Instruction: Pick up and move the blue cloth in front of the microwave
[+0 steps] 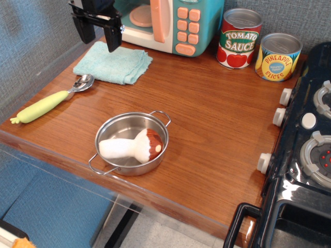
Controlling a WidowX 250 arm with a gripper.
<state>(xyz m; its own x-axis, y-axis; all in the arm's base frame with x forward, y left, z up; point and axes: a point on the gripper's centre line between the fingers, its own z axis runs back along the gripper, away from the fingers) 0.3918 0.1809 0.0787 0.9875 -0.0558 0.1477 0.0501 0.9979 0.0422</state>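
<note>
Blue cloth [113, 63] lies flat on the wooden bench [207, 113], just in front of the microwave [165, 23] toward its left end, touching nothing else. Gripper [97, 37] hangs above the cloth's back-left edge, clear of it, jaws spread wide and holding nothing. Spoon [51, 101] sits just beside the cloth's near-left corner; steel pot [132, 142] with toy mushroom [134, 147] well apart.

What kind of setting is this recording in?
Likely a toy play-kitchen mock-up: a toy microwave and black toy stove flank a wooden counter, with tomato sauce can at the back.
</note>
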